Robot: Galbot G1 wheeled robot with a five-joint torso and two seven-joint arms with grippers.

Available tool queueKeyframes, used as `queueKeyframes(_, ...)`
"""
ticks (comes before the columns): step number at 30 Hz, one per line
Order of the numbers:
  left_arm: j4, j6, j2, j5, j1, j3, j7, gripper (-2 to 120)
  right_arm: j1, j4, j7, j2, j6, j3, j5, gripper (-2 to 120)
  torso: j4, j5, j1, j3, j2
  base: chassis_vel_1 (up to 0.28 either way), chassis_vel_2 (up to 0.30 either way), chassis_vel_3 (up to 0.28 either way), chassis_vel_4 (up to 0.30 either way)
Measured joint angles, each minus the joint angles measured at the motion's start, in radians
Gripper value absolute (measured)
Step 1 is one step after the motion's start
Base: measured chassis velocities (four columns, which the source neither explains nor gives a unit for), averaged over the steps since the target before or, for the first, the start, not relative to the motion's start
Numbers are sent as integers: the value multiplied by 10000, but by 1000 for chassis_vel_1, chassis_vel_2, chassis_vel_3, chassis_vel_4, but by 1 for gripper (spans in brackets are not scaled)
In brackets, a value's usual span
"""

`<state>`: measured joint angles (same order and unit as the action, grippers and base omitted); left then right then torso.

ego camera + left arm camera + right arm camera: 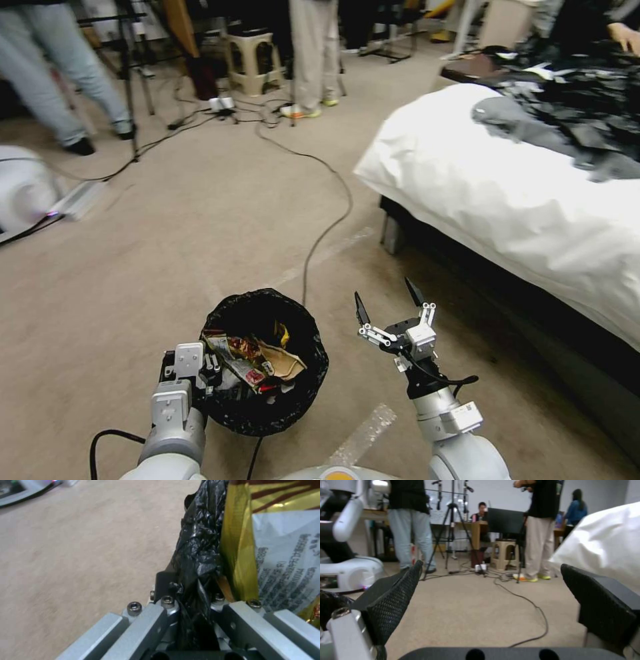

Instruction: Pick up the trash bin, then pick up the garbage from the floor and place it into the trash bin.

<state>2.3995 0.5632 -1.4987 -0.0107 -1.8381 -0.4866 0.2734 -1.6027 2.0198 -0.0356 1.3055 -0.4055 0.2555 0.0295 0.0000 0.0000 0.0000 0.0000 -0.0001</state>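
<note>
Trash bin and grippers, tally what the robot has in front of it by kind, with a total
Trash bin, black-lined, litter inside: 1
Grippers: 2, left gripper shut on the bin's rim, right gripper open beside it
Black cable on the floor: 1
Total: 4

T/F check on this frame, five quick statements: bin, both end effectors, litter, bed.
1. The left end effector is clamped on the rim of the trash bin. True.
2. The right end effector is holding a wrapper. False: its fingers are spread apart with nothing between them.
3. The bin already has garbage inside. True: wrappers and a brown paper piece lie in the black liner.
4. The bin sits on the bed. False: it is over the carpet, to the robot's left of the bed.
5. A black cable runs across the carpet beyond the bin. True.
</note>
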Motion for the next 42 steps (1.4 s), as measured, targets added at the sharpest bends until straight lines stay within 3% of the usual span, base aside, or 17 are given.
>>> queueKeyframes(23,-27,-7,-5,22,48,24,13,1,-51,-45,153,0,-130,25,-43,100,2,0,0,0,0,120,121,120,128)
queueKeyframes(42,-61,3,4,12,97,31,28,1,-43,-60,231,-2,-173,55,-25,100,-1,0,0,0,0,13,15,11,8)
